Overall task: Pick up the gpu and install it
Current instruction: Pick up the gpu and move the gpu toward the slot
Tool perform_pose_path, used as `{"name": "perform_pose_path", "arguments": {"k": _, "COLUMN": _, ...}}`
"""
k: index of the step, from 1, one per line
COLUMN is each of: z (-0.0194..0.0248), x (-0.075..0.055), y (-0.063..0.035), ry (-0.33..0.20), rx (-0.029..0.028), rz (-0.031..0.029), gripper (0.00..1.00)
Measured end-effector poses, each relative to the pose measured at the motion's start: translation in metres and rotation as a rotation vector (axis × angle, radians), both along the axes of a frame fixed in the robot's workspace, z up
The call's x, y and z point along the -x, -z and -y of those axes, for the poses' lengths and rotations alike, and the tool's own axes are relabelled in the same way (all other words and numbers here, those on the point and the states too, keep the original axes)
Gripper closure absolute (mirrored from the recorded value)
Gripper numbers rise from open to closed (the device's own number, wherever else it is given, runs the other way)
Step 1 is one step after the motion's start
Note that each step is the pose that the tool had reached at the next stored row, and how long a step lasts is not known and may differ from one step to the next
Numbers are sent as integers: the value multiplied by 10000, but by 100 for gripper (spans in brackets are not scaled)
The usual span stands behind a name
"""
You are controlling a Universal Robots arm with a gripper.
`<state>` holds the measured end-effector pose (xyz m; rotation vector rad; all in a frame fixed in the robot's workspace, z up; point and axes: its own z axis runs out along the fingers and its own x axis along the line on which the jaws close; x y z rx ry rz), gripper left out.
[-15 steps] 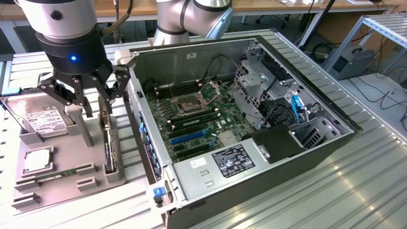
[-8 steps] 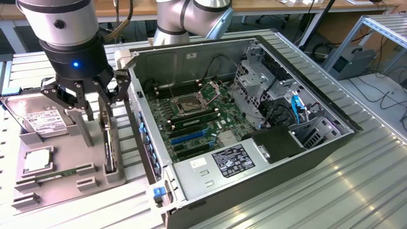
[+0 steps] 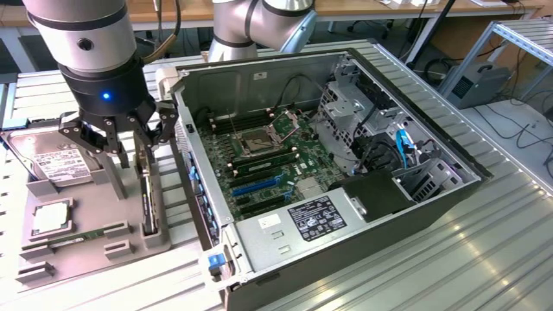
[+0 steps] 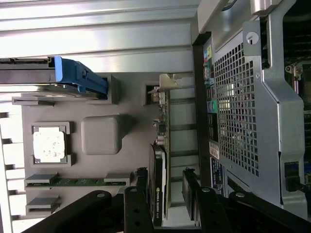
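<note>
Black hand, spread wide, astride one upright gpu.

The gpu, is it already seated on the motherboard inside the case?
No, the gpu stands on edge in the gray holder outside the case.

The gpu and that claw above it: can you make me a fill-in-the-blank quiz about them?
The gripper has its jaws ____, one on each side of the gpu.
The gpu stands on its ____ in the grey holder.
The hard drive lies toward the exterior view's ____ of the gpu.
Missing: open; edge; left.
</note>
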<state>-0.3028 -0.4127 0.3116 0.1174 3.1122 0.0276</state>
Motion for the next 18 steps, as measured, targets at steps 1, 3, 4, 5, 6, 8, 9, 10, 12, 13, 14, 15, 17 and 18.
{"name": "perform_pose_path", "arguments": {"k": 1, "z": 0, "x": 0, "y": 3, "ry": 0, "rx": 0, "rz": 0, "gripper": 58}}
{"name": "perform_pose_path", "arguments": {"k": 3, "z": 0, "x": 0, "y": 7, "ry": 0, "rx": 1, "rz": 0, "gripper": 58}}
{"name": "perform_pose_path", "arguments": {"k": 4, "z": 0, "x": 0, "y": 8, "ry": 0, "rx": 0, "rz": -1, "gripper": 58}}
{"name": "perform_pose_path", "arguments": {"k": 5, "z": 0, "x": 0, "y": 10, "ry": 0, "rx": 0, "rz": 0, "gripper": 58}}
{"name": "perform_pose_path", "arguments": {"k": 6, "z": 0, "x": 0, "y": 12, "ry": 0, "rx": 0, "rz": 0, "gripper": 58}}
{"name": "perform_pose_path", "arguments": {"k": 8, "z": 0, "x": 0, "y": 16, "ry": 0, "rx": 0, "rz": 0, "gripper": 58}}
{"name": "perform_pose_path", "arguments": {"k": 9, "z": 1, "x": 0, "y": 26, "ry": 0, "rx": 0, "rz": 0, "gripper": 58}}
{"name": "perform_pose_path", "arguments": {"k": 10, "z": 1, "x": 0, "y": 36, "ry": 0, "rx": 0, "rz": 0, "gripper": 58}}
{"name": "perform_pose_path", "arguments": {"k": 12, "z": 1, "x": 0, "y": 40, "ry": 0, "rx": 0, "rz": 0, "gripper": 58}}
{"name": "perform_pose_path", "arguments": {"k": 13, "z": 1, "x": 0, "y": 42, "ry": -1, "rx": 0, "rz": 0, "gripper": 58}}
{"name": "perform_pose_path", "arguments": {"k": 14, "z": 1, "x": 0, "y": 43, "ry": 0, "rx": 0, "rz": 0, "gripper": 58}}
{"name": "perform_pose_path", "arguments": {"k": 15, "z": 1, "x": 0, "y": 48, "ry": 0, "rx": 0, "rz": 0, "gripper": 58}}
{"name": "perform_pose_path", "arguments": {"k": 17, "z": 1, "x": 0, "y": 55, "ry": 0, "rx": 0, "rz": 0, "gripper": 58}}
{"name": "perform_pose_path", "arguments": {"k": 18, "z": 2, "x": 0, "y": 57, "ry": 0, "rx": 0, "rz": 0, "gripper": 58}}
